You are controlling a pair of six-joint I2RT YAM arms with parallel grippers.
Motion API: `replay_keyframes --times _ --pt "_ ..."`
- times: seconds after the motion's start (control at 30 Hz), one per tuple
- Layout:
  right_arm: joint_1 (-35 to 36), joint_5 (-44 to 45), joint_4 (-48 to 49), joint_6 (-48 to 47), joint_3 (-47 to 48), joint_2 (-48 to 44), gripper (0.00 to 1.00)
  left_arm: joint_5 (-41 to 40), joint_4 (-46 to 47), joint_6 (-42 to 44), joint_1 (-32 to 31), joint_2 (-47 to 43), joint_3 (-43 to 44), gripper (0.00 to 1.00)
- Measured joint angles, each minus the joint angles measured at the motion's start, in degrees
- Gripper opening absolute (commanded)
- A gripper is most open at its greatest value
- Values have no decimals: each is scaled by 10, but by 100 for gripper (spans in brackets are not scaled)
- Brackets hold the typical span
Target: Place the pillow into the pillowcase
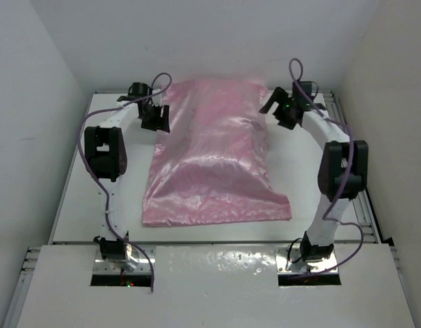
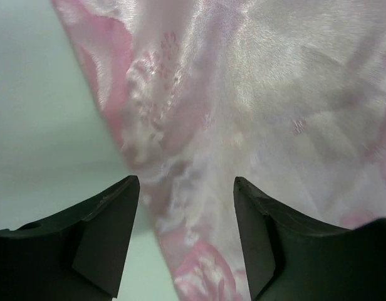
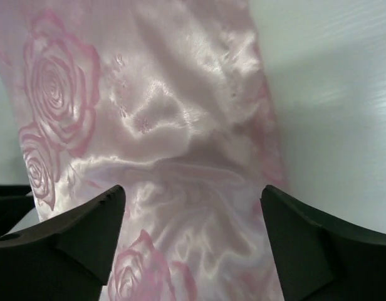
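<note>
Left end effector [image 2: 185,180] and right end effector [image 3: 193,188], jaws apart, straddle far corners of the pillowcase [image 1: 210,164].

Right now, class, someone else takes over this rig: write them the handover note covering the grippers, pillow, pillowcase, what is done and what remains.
Left gripper: open, over the far left corner of the pillowcase, nothing pinched.
Right gripper: open, over its far right corner, nothing pinched.
The pillowcase lies on the table, puffed up.
Pillow: not visible in any view; probably inside, unconfirmed.
Done: insertion, apparently.
Left: check the pillow is fully in, then pull both arms back.
</note>
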Motion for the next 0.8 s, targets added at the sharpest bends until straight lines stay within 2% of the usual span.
replay_keyframes --times 0.17,0.33,0.47,0.8 --pt "-81 37 -73 -80 -28 -144 99 -10 -22 21 46 -101 -17 72" --pt "-189 95 -125 -139 -90 -277 99 -41 -9 40 165 -250 -49 73" --pt "-227 130 -161 -155 -135 -310 99 -68 2 54 253 -328 -92 73" --pt "-226 146 -182 -139 -168 -325 99 -68 -19 81 253 -360 -217 74"
